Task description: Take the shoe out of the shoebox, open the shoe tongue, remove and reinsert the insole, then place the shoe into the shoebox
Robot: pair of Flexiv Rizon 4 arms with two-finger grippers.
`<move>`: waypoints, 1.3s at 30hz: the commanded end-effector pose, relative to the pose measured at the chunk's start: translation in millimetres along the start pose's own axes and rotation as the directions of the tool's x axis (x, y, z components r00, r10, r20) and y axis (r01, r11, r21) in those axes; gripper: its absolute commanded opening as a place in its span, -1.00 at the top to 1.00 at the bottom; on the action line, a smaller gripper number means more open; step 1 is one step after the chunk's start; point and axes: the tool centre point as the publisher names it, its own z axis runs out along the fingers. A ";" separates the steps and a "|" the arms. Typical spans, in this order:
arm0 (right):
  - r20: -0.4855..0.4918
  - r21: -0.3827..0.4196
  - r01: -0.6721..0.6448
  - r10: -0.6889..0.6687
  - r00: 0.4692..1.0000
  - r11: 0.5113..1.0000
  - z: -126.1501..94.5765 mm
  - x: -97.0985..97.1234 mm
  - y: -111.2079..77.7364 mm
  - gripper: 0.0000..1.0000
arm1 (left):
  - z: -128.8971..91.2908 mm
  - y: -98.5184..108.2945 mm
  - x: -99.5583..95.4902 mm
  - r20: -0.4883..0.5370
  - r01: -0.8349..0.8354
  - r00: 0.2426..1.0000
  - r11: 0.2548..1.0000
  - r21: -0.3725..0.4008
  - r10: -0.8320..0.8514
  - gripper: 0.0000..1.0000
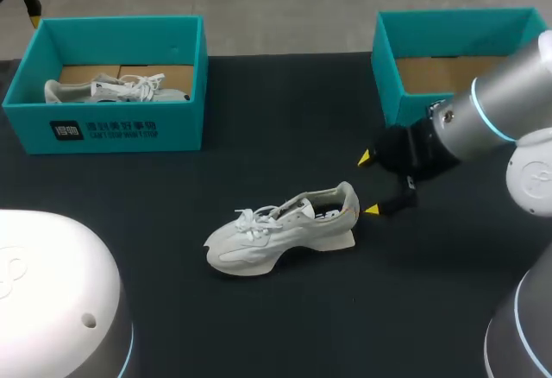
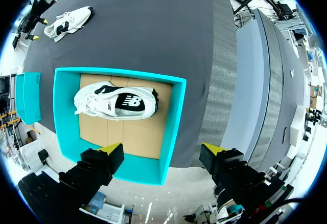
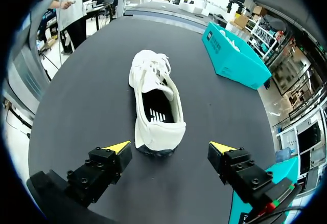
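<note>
Two teal cardboard shoeboxes are standing at the far side of the dark matte worktop (image 1: 276, 110). The left shoebox (image 1: 34, 132) is carrying black print (image 1: 105, 129) on its front wall, a square mark beside two lines of small characters. The right shoebox (image 1: 385, 46) is showing no print from the head view.

The white lace-up sneaker (image 1: 280, 231) is standing upright on the worktop between the boxes and nearer the robot, outside both, with its heel pointing toward the right end effector (image 1: 368, 185). That end effector is hanging just behind the heel with its fingers spread wide and nothing in them.

The right wrist view is looking down into the sneaker's mouth, where a black insole (image 3: 156, 112) is bearing a white marking.

The left wrist view is showing the left end effector (image 2: 161, 148), which is hovering over the left shoebox, spread wide and holding nothing. Below it a second white sneaker (image 2: 97, 101) is lying on its side on the box's brown floor, a white logo (image 2: 132, 101) showing on its black side panel.
</note>
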 end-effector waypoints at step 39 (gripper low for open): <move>0.004 -0.288 -0.050 0.054 0.999 0.956 26.9 13.6 -60.8 -1.00 | -0.3 -0.5 0.5 -0.002 -0.001 1.000 1.000 -0.001 0.001 -1.00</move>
